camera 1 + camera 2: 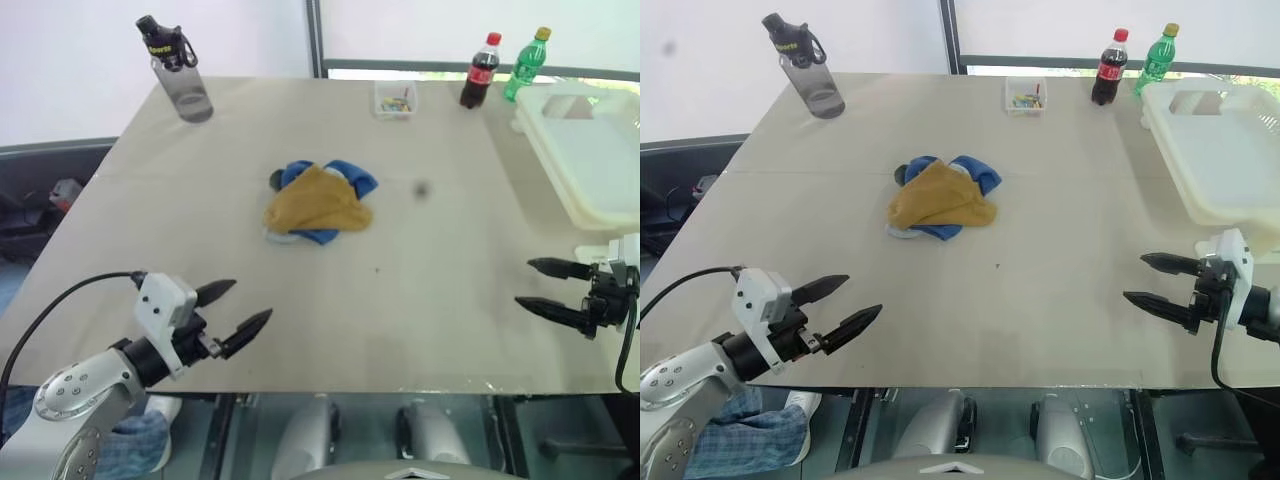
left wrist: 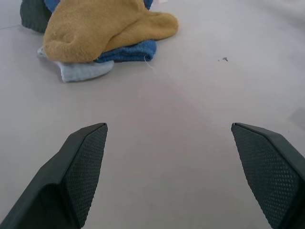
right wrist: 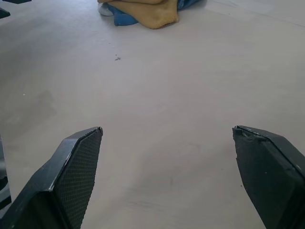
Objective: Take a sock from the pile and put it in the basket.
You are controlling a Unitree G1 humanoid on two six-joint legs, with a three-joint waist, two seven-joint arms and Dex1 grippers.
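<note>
**Op:** Both my grippers sit at the near edge of the table [image 1: 420, 300], one each side. My left gripper [image 1: 243, 309] has its two black fingers spread wide with nothing between them, and my right gripper [image 1: 536, 286] is the same, spread and empty. I judge they are parked low and angled inward so either can start a reach.

**Obs:** Where is the pile?

**Op:** Pile [image 1: 320, 202] lies about mid-table, well apart from both grippers, a bit left of centre. From the left wrist a mustard sock [image 2: 102, 28] drapes over the top, soft terry, with a blue sock [image 2: 131, 51] and a pale grey toe [image 2: 81, 70] poking out beneath. It is loose and floppy, so I would expect a pinch to lift the top sock alone.

**Obs:** And the basket?

**Op:** Basket [image 1: 1215, 150] is at the far right, a shallow whitish plastic tub with rounded corners and a handle slot in its far rim. It sits nearer my right arm, so I judge that arm suits the drop.

**Obs:** Anything in the way?

**Op:** No. A grey bottle [image 1: 178, 68] stands far left; a small clear box [image 1: 395, 100], a cola [image 1: 480, 71] and a green bottle [image 1: 526, 64] line the far edge.
</note>
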